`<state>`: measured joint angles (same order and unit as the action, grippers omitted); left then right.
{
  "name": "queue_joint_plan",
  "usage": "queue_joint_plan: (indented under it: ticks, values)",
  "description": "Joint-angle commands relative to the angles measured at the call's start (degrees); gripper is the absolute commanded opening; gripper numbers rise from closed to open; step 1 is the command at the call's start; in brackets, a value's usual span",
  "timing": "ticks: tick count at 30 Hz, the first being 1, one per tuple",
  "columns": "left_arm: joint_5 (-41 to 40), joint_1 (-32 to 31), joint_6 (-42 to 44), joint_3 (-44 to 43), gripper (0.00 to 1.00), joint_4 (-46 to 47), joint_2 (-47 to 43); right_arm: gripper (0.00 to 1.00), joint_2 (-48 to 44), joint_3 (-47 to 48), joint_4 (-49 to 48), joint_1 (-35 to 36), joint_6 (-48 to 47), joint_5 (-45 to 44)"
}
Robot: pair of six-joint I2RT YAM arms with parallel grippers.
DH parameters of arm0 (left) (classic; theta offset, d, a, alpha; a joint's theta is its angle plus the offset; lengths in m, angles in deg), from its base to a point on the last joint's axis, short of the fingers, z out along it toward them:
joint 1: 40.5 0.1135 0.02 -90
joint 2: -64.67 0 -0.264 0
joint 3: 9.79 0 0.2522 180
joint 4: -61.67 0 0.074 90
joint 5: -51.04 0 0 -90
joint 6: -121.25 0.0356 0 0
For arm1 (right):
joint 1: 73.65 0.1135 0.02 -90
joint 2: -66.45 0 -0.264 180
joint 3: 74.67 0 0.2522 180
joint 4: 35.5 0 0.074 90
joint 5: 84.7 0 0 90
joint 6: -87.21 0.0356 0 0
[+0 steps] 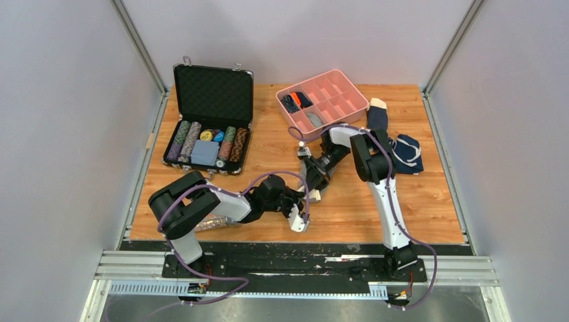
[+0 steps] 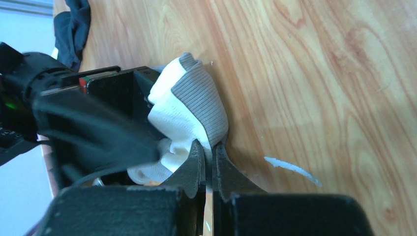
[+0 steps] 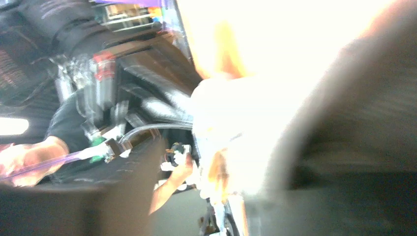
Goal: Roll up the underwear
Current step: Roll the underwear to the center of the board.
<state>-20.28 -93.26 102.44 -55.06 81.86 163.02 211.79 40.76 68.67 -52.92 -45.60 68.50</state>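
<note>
Here my left end effector [image 2: 211,164] is clenched on a thin edge of the underwear [image 2: 196,103]. Its gray ribbed cloth and pale band are bunched just above the fingertips, on the orange wood-grain desk [image 1: 416,208], about midway between the left and right edges. My right end effector [image 1: 314,182] sits right at the same bundle; whether it grips I cannot tell, since its own view is a bright blur. A pale streak [image 2: 292,167] marks the wood beside the cloth. Plain gray walls [image 1: 60,134] enclose the desk. An open chip case [image 1: 211,94] sits by the far left corner and a pink divided tray [image 1: 357,94] at the far edge. A navy sock [image 1: 377,115] and a navy garment [image 1: 406,153] lie toward the right edge.
</note>
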Motion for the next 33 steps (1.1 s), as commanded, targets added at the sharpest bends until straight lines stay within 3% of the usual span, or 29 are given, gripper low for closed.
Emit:
queue_joint_plan:
  ticks: [1,2,6,8,10,12,13,15,17,18,21,23,26,33]
  values:
    - [3.5,1.1,4.0,-4.9,0.00,-14.3,1.2,0.75,4.5,-5.4,-3.4,-2.7,-3.5,4.3]
    - [5.3,1.9,4.5,-5.7,0.00,-17.0,0.9,0.97,1.2,-5.6,-3.5,-3.6,-3.9,4.2]
    - [13.2,4.8,8.2,-15.3,0.00,-38.8,0.8,1.00,-14.2,-5.1,-3.2,-9.0,-6.9,3.1]
    - [17.1,5.8,9.8,-22.3,0.00,-52.4,3.0,1.00,-23.8,-6.7,-9.8,-13.0,-5.1,1.3]
    - [20.1,6.0,13.2,-29.4,0.00,-65.0,6.0,1.00,-36.8,-13.3,-24.7,-17.4,0.8,-2.9]
    - [22.3,6.0,14.8,-34.9,0.00,-74.9,8.6,1.00,-53.0,-27.0,-48.9,-19.4,9.0,-16.2]
    - [22.8,6.0,15.6,-38.7,0.00,-77.2,10.5,1.00,-61.7,-36.3,-61.2,-19.7,9.9,-21.1]
    - [24.5,6.1,17.0,-44.7,0.00,-84.2,14.2,1.00,-76.7,-53.2,-76.5,-19.5,5.0,-21.2]
    - [27.0,6.3,18.6,-50.8,0.00,-91.6,18.3,1.00,-88.7,-64.5,-79.0,-17.6,0.7,-19.7]
    - [27.6,6.4,19.7,-54.7,0.00,-96.4,19.5,0.99,-93.0,-67.9,-75.4,-16.1,-2.8,-17.8]
    - [30.1,6.4,20.5,-61.8,0.00,-104.4,25.3,0.76,-103.8,-74.7,-64.5,-9.7,-14.0,-15.3]
    - [31.2,6.5,20.3,-66.5,0.00,-109.6,28.5,0.69,-107.8,-78.8,-66.5,-2.4,-14.3,-20.7]
    - [32.6,6.7,18.2,-71.4,0.00,-114.0,31.9,0.71,-109.2,-82.7,-73.5,6.7,-12.3,-29.3]
    - [34.9,6.9,12.4,-71.9,0.00,-111.0,33.1,0.69,-99.4,-83.1,-84.6,16.2,-7.2,-33.8]
